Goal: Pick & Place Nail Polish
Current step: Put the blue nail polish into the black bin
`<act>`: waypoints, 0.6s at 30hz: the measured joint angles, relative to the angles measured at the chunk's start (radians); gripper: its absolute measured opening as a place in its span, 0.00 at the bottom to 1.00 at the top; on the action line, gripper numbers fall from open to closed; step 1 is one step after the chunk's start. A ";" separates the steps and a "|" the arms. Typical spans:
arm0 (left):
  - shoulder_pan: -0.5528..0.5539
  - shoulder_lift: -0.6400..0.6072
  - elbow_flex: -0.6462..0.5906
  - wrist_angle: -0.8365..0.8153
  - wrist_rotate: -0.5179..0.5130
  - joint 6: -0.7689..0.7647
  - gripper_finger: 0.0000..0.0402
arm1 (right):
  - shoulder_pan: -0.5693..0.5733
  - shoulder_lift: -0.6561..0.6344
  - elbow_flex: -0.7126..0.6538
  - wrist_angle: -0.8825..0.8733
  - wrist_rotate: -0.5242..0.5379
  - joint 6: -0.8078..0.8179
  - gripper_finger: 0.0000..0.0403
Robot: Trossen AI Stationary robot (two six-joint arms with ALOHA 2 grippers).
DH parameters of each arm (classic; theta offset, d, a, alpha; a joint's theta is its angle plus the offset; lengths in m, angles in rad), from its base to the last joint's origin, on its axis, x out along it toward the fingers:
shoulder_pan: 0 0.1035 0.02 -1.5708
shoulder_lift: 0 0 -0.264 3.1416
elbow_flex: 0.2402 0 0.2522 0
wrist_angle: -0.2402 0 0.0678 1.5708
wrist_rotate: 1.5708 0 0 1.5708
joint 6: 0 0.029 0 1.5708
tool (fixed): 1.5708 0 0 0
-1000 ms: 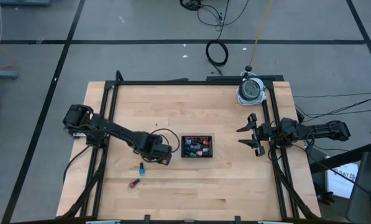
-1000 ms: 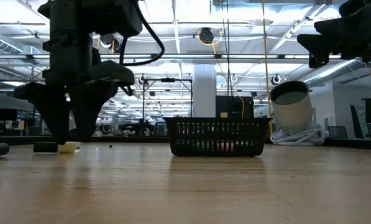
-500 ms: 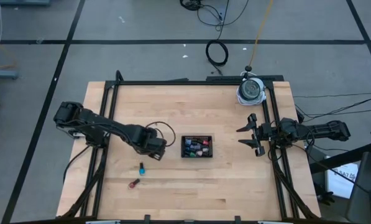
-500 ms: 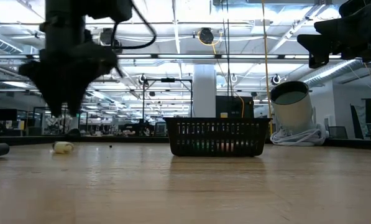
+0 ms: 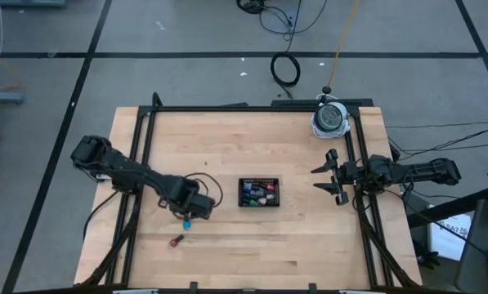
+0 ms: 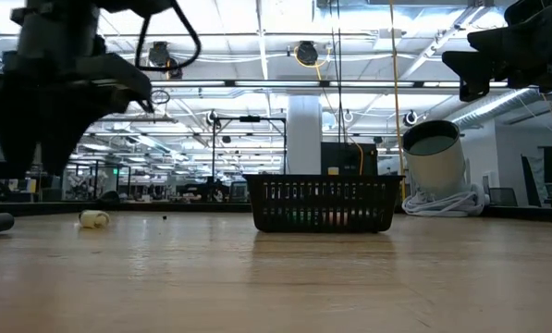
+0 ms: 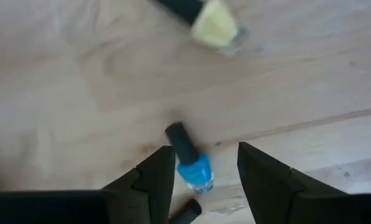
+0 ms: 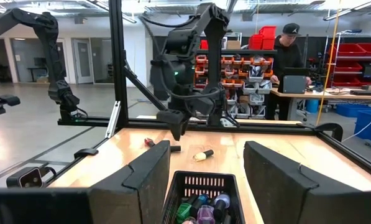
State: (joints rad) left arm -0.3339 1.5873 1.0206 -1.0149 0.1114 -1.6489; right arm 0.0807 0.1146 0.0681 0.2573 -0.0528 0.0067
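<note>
Hovering left pincer (image 5: 188,214) over blue nail polish bottle (image 5: 186,221) on worktop (image 5: 309,237) — shifted toward front edge from spot beside mesh tray (image 5: 258,192) half second ago. Fingers spread, nothing held, blue bottle (image 7: 191,163) between tips. Red bottle (image 5: 176,241) nearby, yellow one (image 7: 214,25) beyond. Right pincer (image 5: 329,178) parked wide at right edge — unchanged.

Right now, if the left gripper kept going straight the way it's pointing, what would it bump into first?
Probably the blue nail polish bottle. The left gripper points down at the table, fingers open, and in its wrist view the bottle lies on its side between them. How far above it the gripper hangs is hard to judge.
</note>
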 joint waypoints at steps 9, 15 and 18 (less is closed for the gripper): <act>-0.108 0.036 -0.008 -0.011 -0.034 -0.243 0.39 | 0.000 0.000 0.000 0.000 0.000 0.000 0.48; -0.124 0.090 -0.007 0.003 -0.055 -0.258 0.39 | 0.000 0.000 0.000 0.000 0.000 0.000 0.48; -0.124 0.108 -0.007 0.009 -0.060 -0.252 0.39 | 0.000 0.000 0.000 0.000 0.000 0.000 0.48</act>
State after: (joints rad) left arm -0.4580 1.6955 1.0134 -1.0055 0.0509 -1.9007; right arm 0.0804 0.1146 0.0685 0.2573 -0.0528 0.0067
